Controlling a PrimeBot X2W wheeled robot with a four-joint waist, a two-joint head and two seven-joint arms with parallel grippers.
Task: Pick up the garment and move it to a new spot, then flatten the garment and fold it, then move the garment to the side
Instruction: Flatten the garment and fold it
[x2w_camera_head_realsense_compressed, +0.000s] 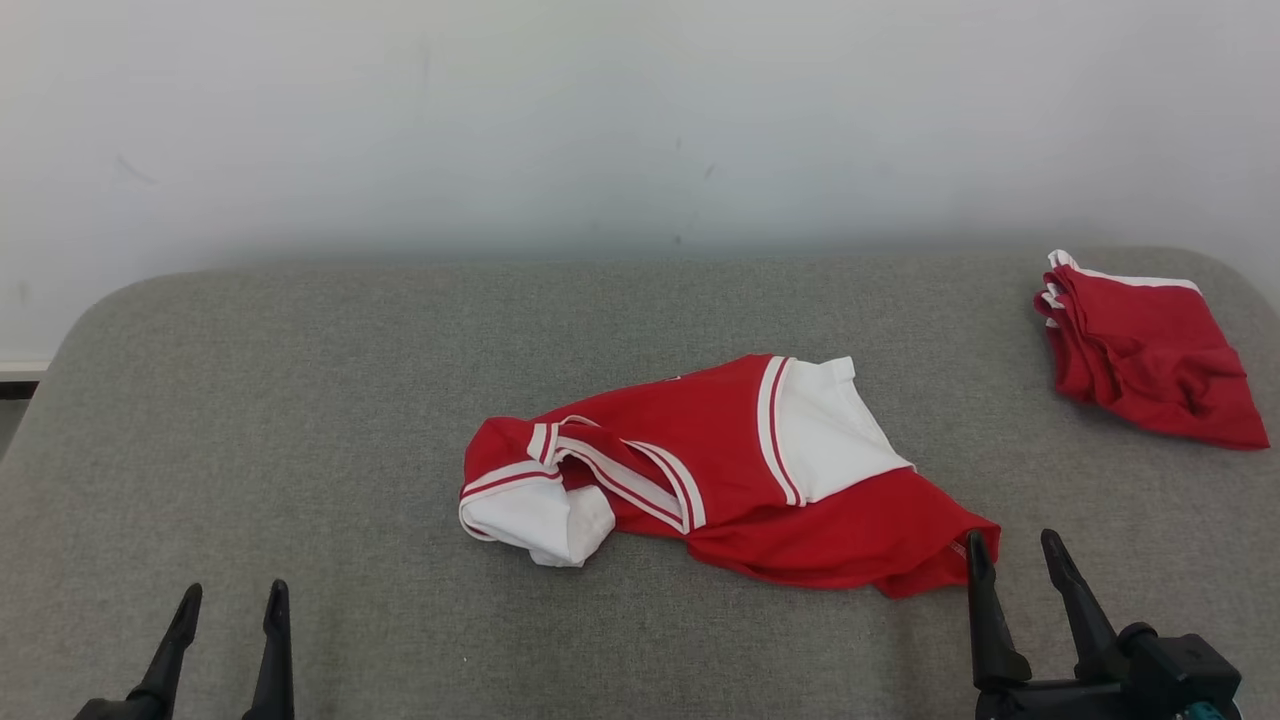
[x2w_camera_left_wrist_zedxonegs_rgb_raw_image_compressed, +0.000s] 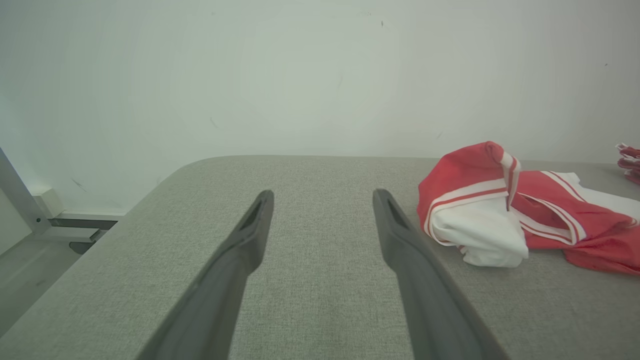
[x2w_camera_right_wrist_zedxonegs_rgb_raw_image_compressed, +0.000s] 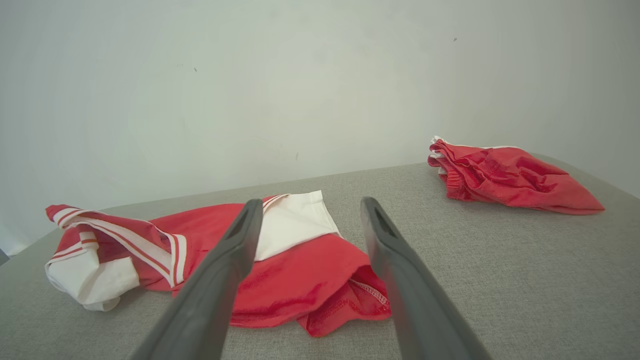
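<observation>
A crumpled red and white garment (x2w_camera_head_realsense_compressed: 730, 470) lies in a heap at the middle of the grey padded table (x2w_camera_head_realsense_compressed: 300, 400). Its white-trimmed sleeve end points left and its red hem reaches to the lower right. My right gripper (x2w_camera_head_realsense_compressed: 1015, 555) stands open just at that hem, and the red fabric (x2w_camera_right_wrist_zedxonegs_rgb_raw_image_compressed: 320, 280) shows between and beyond its fingers in the right wrist view. My left gripper (x2w_camera_head_realsense_compressed: 232, 600) is open near the front left edge, apart from the garment (x2w_camera_left_wrist_zedxonegs_rgb_raw_image_compressed: 500, 210), with nothing between its fingers.
A second red garment (x2w_camera_head_realsense_compressed: 1150, 360) lies folded at the table's far right; its bundle (x2w_camera_right_wrist_zedxonegs_rgb_raw_image_compressed: 505, 175) also appears in the right wrist view. A pale wall (x2w_camera_head_realsense_compressed: 640, 120) stands behind the table. The table's rounded left corner (x2w_camera_left_wrist_zedxonegs_rgb_raw_image_compressed: 165, 175) drops to the floor.
</observation>
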